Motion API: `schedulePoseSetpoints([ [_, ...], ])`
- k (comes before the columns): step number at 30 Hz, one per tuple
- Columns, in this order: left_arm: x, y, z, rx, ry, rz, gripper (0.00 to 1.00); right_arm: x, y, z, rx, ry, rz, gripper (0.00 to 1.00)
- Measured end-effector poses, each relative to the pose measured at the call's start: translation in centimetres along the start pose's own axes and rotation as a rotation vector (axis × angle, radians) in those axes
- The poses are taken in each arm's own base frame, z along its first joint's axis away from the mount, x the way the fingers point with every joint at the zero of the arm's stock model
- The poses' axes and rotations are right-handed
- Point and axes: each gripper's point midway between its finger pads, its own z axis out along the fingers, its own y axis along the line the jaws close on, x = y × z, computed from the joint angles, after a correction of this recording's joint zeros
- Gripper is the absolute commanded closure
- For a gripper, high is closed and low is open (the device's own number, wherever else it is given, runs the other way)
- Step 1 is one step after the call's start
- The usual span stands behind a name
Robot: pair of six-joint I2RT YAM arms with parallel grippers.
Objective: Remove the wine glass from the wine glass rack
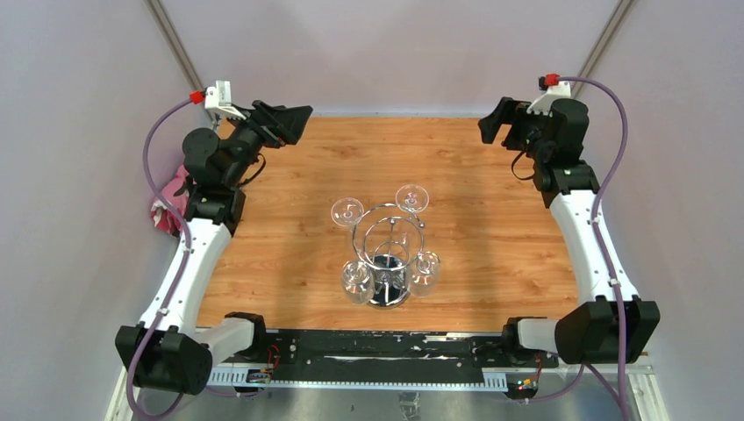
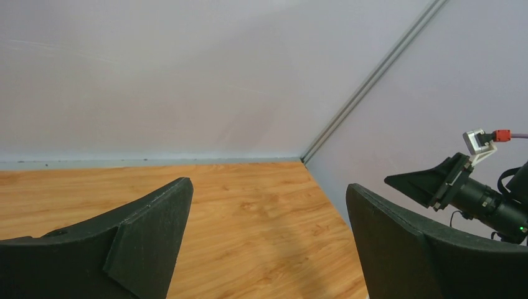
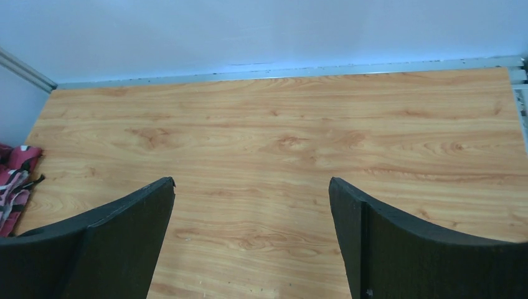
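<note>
Rack: chrome wire stand (image 1: 386, 254), upright on the wooden table (image 1: 491, 219), mid-width and toward the near edge. Placed there, I judge, so either arm can reach it.
Glasses: four appear to hang bowl-down from the curled loops, feet caught on the top ring. They are the far left glass (image 1: 346, 211), far right glass (image 1: 411, 198), near left glass (image 1: 357, 281) and near right glass (image 1: 424, 272).
Hanging: held by the foot, a glass probably has to slide outward through its loop rather than lift straight up.
Left claw (image 1: 298, 125): fingers spread wide, nothing between them, raised over the far left corner.
Right claw (image 1: 493, 123): also spread wide and empty, over the far right corner.
Parking: likely a ready pose that keeps the fingers away from fragile glass.
Rack to claws: well apart from both, nearer the arm bases; neither wrist view shows rack or glass.
Closest picks: far left glass for the left claw, far right glass for the right.
</note>
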Motion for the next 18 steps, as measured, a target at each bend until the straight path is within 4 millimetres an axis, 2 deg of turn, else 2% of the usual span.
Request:
schedulePoseSetpoints([
  [7,-1.0,-0.7,-0.9,0.005,-0.034,0.058,0.00,0.7,-1.9,-0.3,0.113,0.043,0.011,0.00],
  [11,-0.9,-1.1,-0.9,0.031,-0.021,0.077,0.00,1.0,-2.6,-0.7,0.156,0.051,0.019,0.00],
  [18,-1.8,-1.3,-0.8,0.025,-0.046,0.088,0.01,1.0,-2.0,-0.9,0.136,0.059,0.043,0.01],
])
